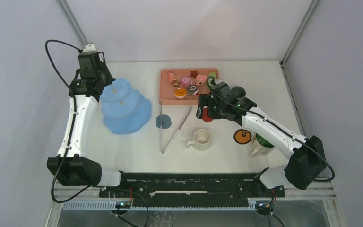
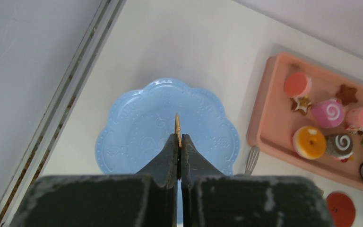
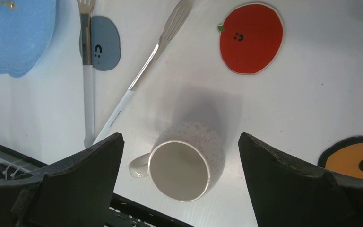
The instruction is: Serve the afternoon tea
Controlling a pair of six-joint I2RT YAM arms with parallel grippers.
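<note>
1. The cream mug [image 1: 201, 138] is among the task pieces nearest the arm bases. It stands upright on the table with its mouth up, so its long axis is vertical. Its handle points to the robot's left, toward the tongs [image 1: 175, 128].
2. The right gripper [image 3: 179, 138] hangs above it, fingers spread wide and holding nothing. In the wrist view the mug sits between the two fingers, slightly toward the bases. The handle faces one finger, so a straight descent looks likely to catch it. The right arm is plainly the nearer one.
3. Just beyond the mug lies a bare red apple coaster [image 3: 250, 38], a plausible place for it.
4. Farther off at the left, the blue tiered dessert tower [image 1: 127, 111] stands upright. The left gripper [image 2: 178, 139] is clamped on the gold ring handle [image 2: 177, 124] at its top.
5. Farthest, the salmon-pink tray [image 1: 166, 97] holds the toy pastries [image 1: 187, 81], to the tower's right.
</note>
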